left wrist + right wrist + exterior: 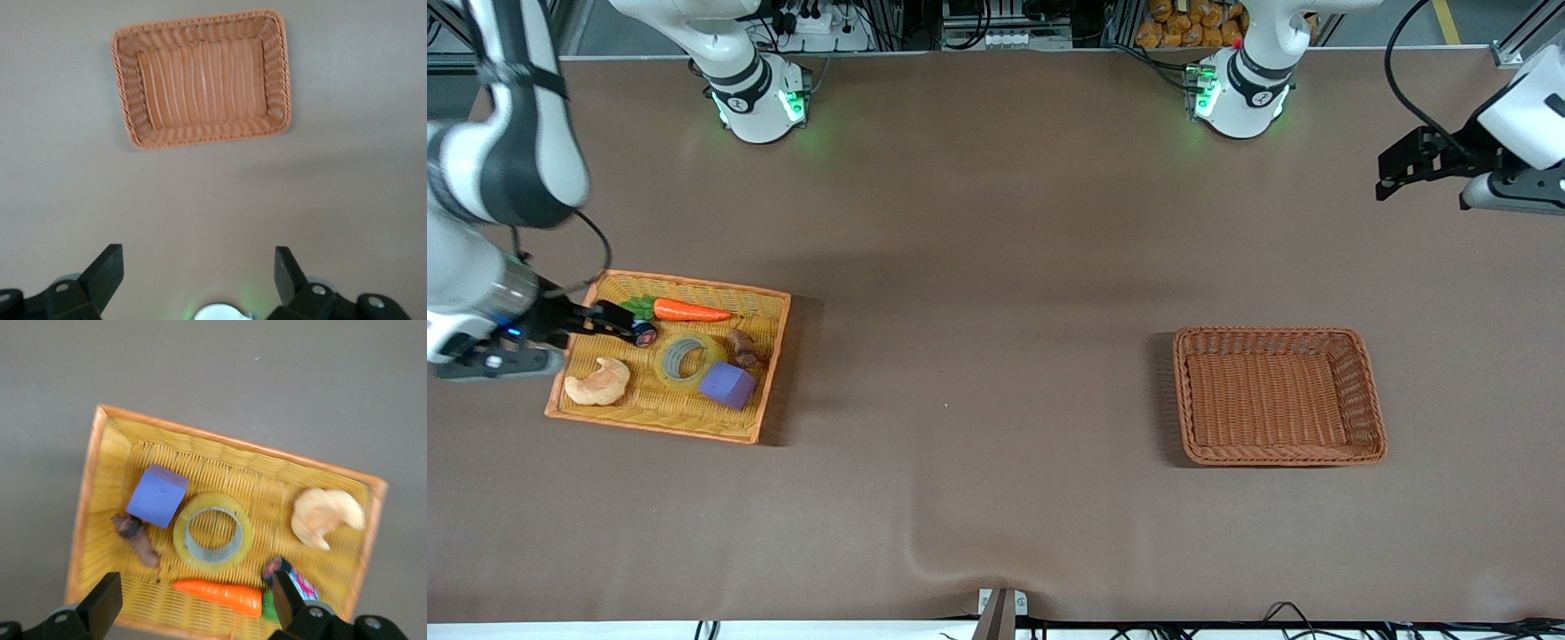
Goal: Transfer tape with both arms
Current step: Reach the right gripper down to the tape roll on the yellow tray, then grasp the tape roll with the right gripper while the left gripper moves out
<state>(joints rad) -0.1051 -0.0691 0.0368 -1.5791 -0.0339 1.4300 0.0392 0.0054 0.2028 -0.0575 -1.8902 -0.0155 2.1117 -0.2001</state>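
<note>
Tape (685, 359): untouched in the yellow tray (769, 302), nothing transferred yet.
Right gripper (609, 317): spread wide above the tray.
Left gripper (199, 273): waiting, fingers apart, empty.

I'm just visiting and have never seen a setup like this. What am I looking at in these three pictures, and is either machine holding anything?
Two white robot arms stand at a brown table. One picture looks down from across the table; the other two come from cameras on each arm's wrist. The right gripper hangs open over a yellow tray that holds the tape, a purple cube, a carrot, a croissant toy, a small brown object and a little colourful can. The left gripper waits open above bare table, with an empty brown basket toward its end of the table. Neither holds anything.
</note>
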